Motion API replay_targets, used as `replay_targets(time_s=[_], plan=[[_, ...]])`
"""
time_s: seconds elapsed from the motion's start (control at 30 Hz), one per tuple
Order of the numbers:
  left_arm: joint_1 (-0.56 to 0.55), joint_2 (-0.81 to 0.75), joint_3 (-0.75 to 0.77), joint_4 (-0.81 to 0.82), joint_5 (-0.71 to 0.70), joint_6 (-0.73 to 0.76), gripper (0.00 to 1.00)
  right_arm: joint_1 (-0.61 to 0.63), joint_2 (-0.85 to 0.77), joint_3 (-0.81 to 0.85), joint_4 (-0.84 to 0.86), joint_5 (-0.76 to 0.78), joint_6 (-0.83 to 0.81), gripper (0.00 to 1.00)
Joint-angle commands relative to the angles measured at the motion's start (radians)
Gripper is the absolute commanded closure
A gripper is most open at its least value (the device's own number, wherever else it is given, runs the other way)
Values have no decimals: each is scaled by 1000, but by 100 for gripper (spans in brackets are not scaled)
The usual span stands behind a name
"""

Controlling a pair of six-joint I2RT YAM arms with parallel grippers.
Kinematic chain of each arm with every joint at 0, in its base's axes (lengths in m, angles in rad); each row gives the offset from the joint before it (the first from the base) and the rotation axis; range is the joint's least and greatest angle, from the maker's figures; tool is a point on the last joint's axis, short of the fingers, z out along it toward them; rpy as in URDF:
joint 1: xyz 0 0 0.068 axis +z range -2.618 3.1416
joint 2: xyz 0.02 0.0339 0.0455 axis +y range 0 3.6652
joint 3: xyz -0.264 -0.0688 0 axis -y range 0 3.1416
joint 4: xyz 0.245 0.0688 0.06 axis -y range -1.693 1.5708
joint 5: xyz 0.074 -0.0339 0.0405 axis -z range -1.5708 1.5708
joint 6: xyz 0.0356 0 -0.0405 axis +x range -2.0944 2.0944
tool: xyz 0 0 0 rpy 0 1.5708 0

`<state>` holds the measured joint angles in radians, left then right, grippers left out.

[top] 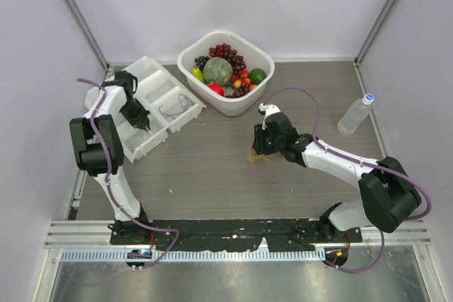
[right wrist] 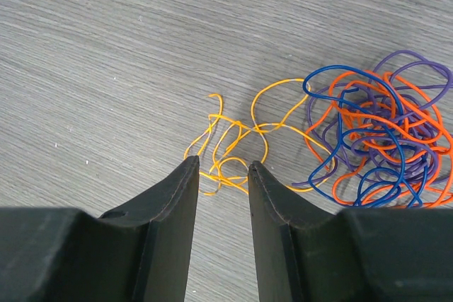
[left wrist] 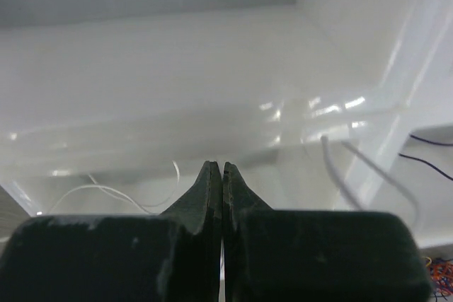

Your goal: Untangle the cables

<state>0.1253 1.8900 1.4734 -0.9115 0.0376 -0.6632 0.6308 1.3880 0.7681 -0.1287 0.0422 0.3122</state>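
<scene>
White plastic divided tray (top: 151,70) at left: left pincer (left wrist: 216,172) clenched, thin white wire (left wrist: 99,190) held in it and lying in the compartment beyond. Right pincer (right wrist: 221,167) parted, tips either side of loose yellow-orange wire (right wrist: 233,136) on grey wood-grain surface (right wrist: 106,47). Blue, orange and purple wire knot (right wrist: 382,132) just right, strands overlapping. Risk: lifting the yellow one probably drags the knot along.

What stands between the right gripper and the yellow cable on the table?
Nothing visible. The right gripper, jaws open, is right at the yellow cable; the blue, orange and purple tangle lies to one side, crossing only its far loop.
</scene>
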Motion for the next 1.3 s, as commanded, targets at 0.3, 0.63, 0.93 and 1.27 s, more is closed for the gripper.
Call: replay_targets(time_s=[0.3, 0.63, 0.93, 1.27], plan=[[-3, -208, -51, 52, -42, 180, 37, -8, -29, 17, 15, 29, -9, 60], [-3, -306, -81, 157, -67, 243, 21, -8, -24, 22, 3, 2, -16, 60], [-3, -68, 174, 87, -30, 202, 30, -8, -63, -1, -2, 21, 25, 60], [-62, 27, 255, 23, -174, 269, 45, -8, -93, -16, -22, 41, 42, 60]])
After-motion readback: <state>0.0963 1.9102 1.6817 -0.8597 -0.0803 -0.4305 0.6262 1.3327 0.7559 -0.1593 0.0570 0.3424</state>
